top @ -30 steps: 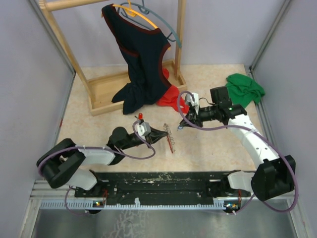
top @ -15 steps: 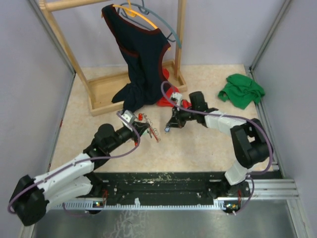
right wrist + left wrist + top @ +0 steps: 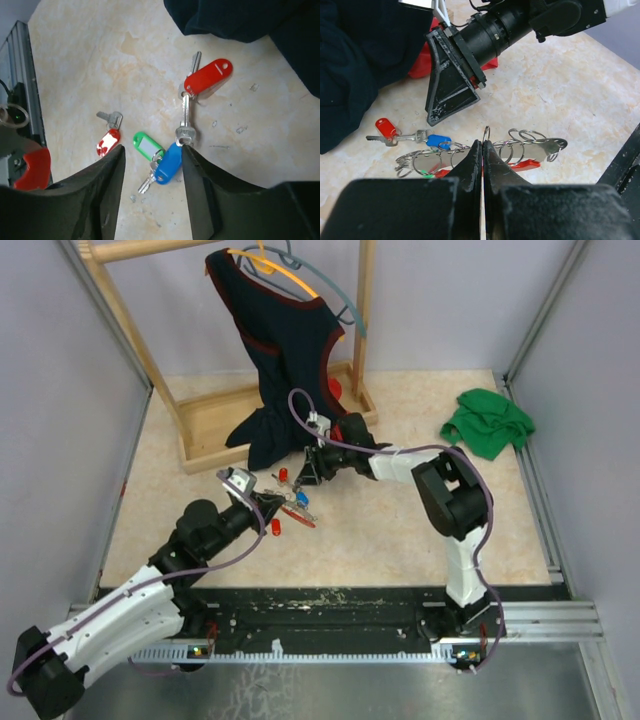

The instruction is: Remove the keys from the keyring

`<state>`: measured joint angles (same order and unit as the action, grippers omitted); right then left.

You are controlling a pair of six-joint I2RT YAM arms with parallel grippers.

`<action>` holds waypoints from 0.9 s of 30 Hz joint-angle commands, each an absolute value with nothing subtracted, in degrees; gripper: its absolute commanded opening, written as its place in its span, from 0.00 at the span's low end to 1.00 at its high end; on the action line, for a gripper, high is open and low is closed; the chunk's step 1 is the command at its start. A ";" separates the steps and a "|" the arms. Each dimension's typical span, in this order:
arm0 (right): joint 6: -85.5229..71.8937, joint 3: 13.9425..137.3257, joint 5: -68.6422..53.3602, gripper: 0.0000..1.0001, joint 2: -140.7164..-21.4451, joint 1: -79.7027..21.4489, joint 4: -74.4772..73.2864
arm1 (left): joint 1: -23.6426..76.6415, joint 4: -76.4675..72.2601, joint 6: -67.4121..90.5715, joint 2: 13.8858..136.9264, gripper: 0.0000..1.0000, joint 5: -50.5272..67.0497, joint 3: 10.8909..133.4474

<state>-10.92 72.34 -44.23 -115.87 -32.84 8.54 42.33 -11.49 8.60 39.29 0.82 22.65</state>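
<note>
My left gripper (image 3: 483,143) is shut, pinching one wire ring of the keyring (image 3: 540,148), a silvery strip strung with several rings and a red piece under it. The strip hangs across just past my fingertips. My right gripper (image 3: 152,150) is open and low over the table, its jaws straddling loose keys. A blue key (image 3: 169,162) and a green key (image 3: 147,145) lie between them, a red key (image 3: 207,75) farther out, and a red-and-white key (image 3: 107,142) by the left finger. From above, both grippers (image 3: 266,503) (image 3: 307,472) meet by the keys (image 3: 299,499).
A wooden rack (image 3: 210,425) stands at the back with a dark garment (image 3: 285,360) hanging to the table just behind the keys. A red cloth (image 3: 422,57) lies under the garment's edge. A green cloth (image 3: 487,420) sits at the back right.
My right gripper has swung left to the spot by the garment and opened over the keys. My left gripper, still shut on the keyring, has moved left and back.
</note>
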 commanded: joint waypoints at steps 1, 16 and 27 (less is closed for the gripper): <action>-5.26 73.09 -42.32 0.54 -108.58 -32.98 5.08 | 42.10 -11.49 10.00 38.14 0.00 -0.65 21.82; 30.13 60.85 -44.02 0.56 -77.36 -26.17 -19.58 | 40.20 -19.65 15.79 45.16 0.00 5.28 22.47; 30.01 60.49 -54.12 0.75 -61.06 -5.76 -27.11 | 31.57 -18.39 26.64 52.85 0.00 2.15 24.90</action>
